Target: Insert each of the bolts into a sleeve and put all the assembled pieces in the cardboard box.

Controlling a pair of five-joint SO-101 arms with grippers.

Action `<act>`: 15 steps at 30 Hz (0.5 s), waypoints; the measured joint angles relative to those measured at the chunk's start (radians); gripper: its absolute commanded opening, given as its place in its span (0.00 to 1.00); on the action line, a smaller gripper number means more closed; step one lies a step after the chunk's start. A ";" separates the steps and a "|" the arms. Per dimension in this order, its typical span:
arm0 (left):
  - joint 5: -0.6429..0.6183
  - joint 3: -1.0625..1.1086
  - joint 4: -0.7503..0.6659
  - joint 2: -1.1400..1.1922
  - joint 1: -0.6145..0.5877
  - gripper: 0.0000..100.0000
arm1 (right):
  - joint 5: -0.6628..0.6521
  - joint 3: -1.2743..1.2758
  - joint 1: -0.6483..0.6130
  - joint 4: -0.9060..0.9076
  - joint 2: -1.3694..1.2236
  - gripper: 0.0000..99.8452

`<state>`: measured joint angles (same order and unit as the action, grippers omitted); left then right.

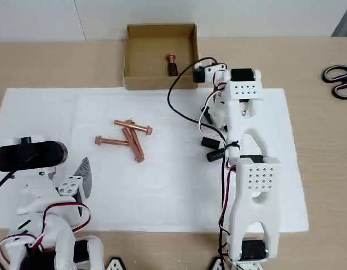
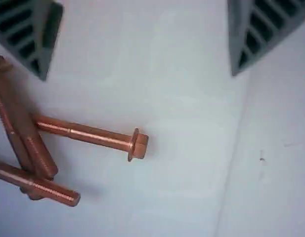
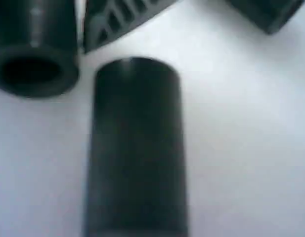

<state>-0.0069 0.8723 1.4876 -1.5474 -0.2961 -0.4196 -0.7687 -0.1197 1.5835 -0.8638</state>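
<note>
Now | white sheet [image 1: 173, 191] on wooden table [image 1: 49, 62] | cardboard box [image 1: 156, 82] | scissors [image 1: 338, 82]

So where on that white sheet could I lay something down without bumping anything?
The sheet is bare between the bolts and the right arm, and left of the bolts. It's crowded by that arm's cables and sleeves.

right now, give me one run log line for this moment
left gripper open near copper bolts | right gripper closed on a black sleeve | one assembled piece in cardboard box
</note>
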 measured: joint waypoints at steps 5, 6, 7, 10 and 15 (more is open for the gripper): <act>0.000 0.000 0.000 0.000 0.000 0.23 | 0.000 0.002 0.000 0.005 0.008 0.00; 0.000 0.000 0.000 0.000 0.000 0.23 | 0.000 0.011 -0.002 0.012 0.021 0.00; 0.000 0.000 0.000 0.000 0.000 0.23 | 0.000 0.012 -0.003 0.023 0.034 0.00; 0.000 0.000 0.000 0.000 0.000 0.23 | -0.002 0.017 -0.006 0.060 0.075 0.00; 0.000 0.000 0.000 0.000 0.000 0.23 | 0.026 0.017 0.034 0.086 0.192 0.00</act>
<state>-0.0069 0.8723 1.4876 -1.5474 -0.2961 -0.3936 -0.7518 -0.0859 1.6694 -0.6720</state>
